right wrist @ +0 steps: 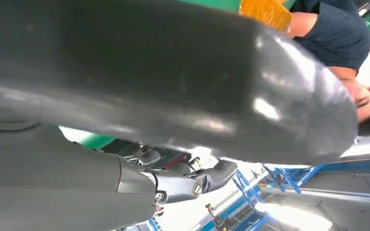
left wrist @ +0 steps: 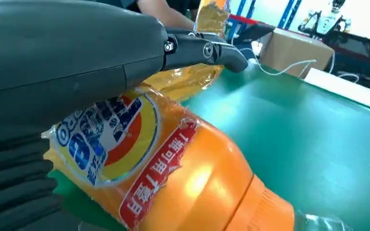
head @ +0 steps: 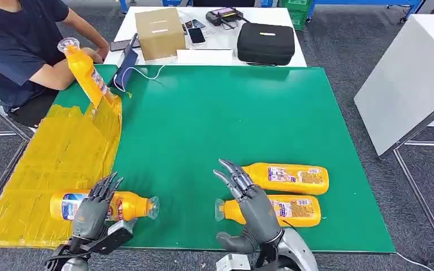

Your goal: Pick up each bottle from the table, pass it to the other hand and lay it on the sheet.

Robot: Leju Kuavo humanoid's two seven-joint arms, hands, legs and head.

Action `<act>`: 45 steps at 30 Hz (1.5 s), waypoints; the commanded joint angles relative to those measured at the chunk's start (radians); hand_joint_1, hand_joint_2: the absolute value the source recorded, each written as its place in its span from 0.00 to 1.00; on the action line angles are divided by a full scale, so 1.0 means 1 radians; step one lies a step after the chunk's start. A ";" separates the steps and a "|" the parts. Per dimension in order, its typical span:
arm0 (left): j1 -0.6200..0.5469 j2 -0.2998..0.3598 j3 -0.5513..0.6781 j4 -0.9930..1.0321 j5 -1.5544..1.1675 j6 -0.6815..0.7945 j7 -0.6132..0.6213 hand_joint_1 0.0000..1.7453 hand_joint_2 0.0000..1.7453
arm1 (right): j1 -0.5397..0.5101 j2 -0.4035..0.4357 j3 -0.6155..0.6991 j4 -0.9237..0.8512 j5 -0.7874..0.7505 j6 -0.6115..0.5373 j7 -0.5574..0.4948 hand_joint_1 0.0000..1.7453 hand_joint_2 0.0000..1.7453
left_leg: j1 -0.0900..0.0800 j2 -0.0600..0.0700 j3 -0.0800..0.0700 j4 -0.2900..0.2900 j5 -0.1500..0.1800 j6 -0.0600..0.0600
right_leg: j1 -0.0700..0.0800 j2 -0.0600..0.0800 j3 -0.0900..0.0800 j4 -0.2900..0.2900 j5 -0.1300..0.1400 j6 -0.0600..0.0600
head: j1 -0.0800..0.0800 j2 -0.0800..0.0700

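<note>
An orange bottle lies on its side at the near edge of the yellow sheet, its clear cap end over the green mat. My left hand hovers over its label with the fingers straight and spread, gripping nothing; up close, the bottle lies under the hand. Two more orange bottles lie side by side at the near right, one farther and one nearer. My right hand is open above the nearer one's neck. Another bottle stands in front of a person at the sheet's far end.
The person sits at the far left corner. Behind the green mat are a cardboard box, a black case, phones and a dark tablet with a white cable. A white table stands to the right.
</note>
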 commanded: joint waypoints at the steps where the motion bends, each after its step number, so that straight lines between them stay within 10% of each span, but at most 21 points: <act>1: 0.046 -0.015 0.036 -0.006 0.058 -0.083 -0.017 0.00 0.00 | 0.043 -0.063 -0.034 -0.019 0.045 -0.001 0.012 0.00 1.00 | 0.000 0.001 0.002 0.000 -0.001 -0.001 | 0.000 0.002 0.002 -0.001 0.000 -0.001 | 0.000 0.000; 19: 0.058 -0.086 0.167 -0.090 0.291 -0.180 -0.110 0.00 0.00 | 0.154 -0.126 -0.060 -0.095 0.080 -0.046 -0.004 0.00 1.00 | 0.001 0.001 0.002 0.001 -0.002 -0.001 | 0.002 0.003 0.002 -0.001 -0.001 -0.001 | 0.000 0.000; 30: 0.108 -0.172 0.441 -0.383 1.079 -0.633 -0.123 0.00 0.00 | 0.333 -0.359 -0.056 -0.164 0.202 -0.123 0.295 0.00 1.00 | 0.001 0.001 0.000 0.002 -0.004 -0.001 | 0.001 0.002 0.001 0.000 -0.002 -0.001 | 0.000 0.000; 45: 0.092 -0.170 0.441 -0.383 1.159 -0.760 -0.108 0.00 0.00 | 0.393 -0.407 -0.271 -0.102 0.066 0.031 0.358 0.00 1.00 | 0.001 0.001 0.001 0.001 -0.003 -0.001 | 0.001 0.002 0.001 -0.002 -0.001 -0.001 | 0.000 0.000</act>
